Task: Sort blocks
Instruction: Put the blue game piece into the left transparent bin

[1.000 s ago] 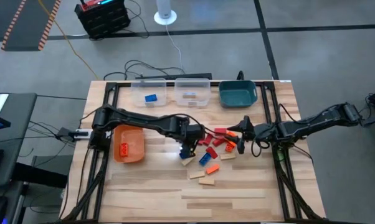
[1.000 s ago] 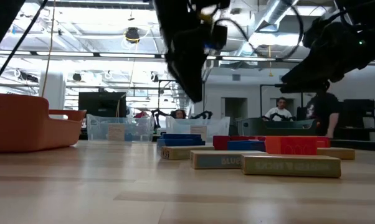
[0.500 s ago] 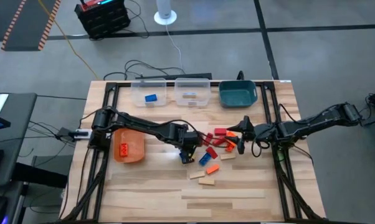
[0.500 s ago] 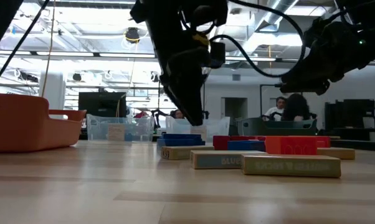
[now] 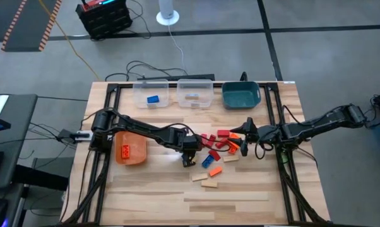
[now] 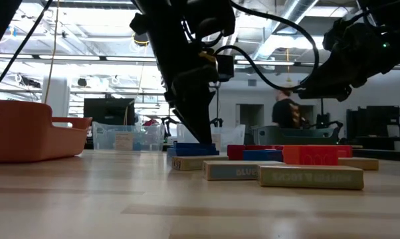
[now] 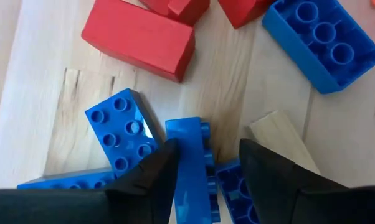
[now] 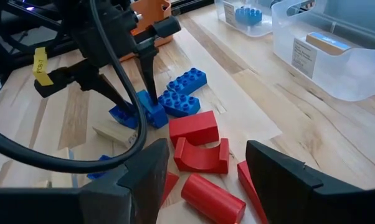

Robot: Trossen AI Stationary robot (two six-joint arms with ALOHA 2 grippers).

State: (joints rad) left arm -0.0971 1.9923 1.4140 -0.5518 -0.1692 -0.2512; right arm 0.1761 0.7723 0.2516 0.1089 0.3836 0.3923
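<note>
The blocks lie in a heap at mid-table: red, blue, orange and tan pieces [image 5: 216, 150]. My left gripper [image 5: 188, 159] is down at the heap's left end, open and pointing steeply down. Its fingers stand on either side of a blue brick [image 7: 190, 168] that rests on its long side, studs sideways. Flat blue bricks [image 7: 122, 127] lie beside it, and a tan piece [image 7: 281, 134] lies close by. My right gripper [image 5: 241, 141] hangs open above the heap's right end, over red pieces [image 8: 203, 155], with nothing between its fingers. My left gripper has one finger [image 7: 159, 168] right against the blue brick's smooth face [image 7: 182, 155]; whether it touches, I cannot tell. The other finger [image 7: 262, 168] stands apart from the studded face. The brick rests on the table.
Two clear bins [image 5: 151, 93] [image 5: 195, 93] and a teal bin [image 5: 240, 94] stand along the far edge; one clear bin holds a blue brick. An orange bin [image 5: 130, 146] sits left of the heap. Bare wood lies toward the near edge. A person stands in the room behind.
My left gripper has come down from above the heap to table level, its fingers now on either side of the blue brick. Its gap looks the same. The blocks have kept still.
</note>
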